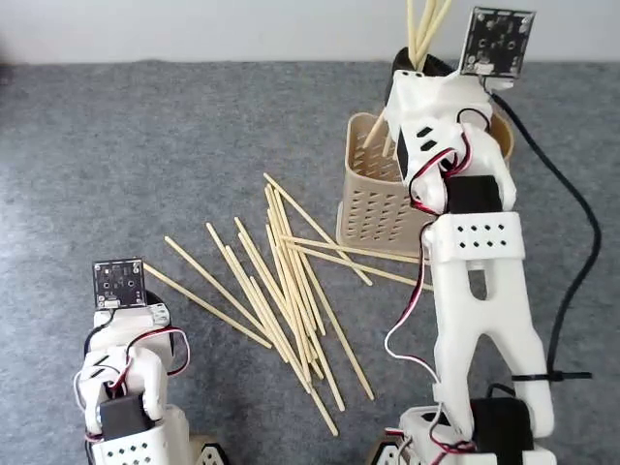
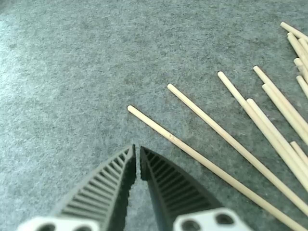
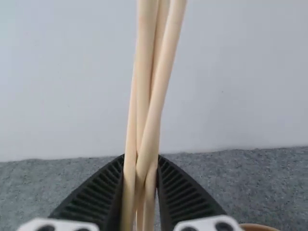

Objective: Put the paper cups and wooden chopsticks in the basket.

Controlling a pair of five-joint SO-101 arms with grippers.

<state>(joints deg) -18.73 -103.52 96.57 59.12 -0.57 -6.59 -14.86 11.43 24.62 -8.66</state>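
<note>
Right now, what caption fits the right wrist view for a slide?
Right claw shut on a bundle of wooden chopsticks, against a pale wall.

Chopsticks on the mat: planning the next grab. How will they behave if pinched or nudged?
Probably stiff and light: the loose chopsticks lie straight and thin. Round, so likely to roll. The held bundle crosses in the right gripper, so several may twist.
</note>
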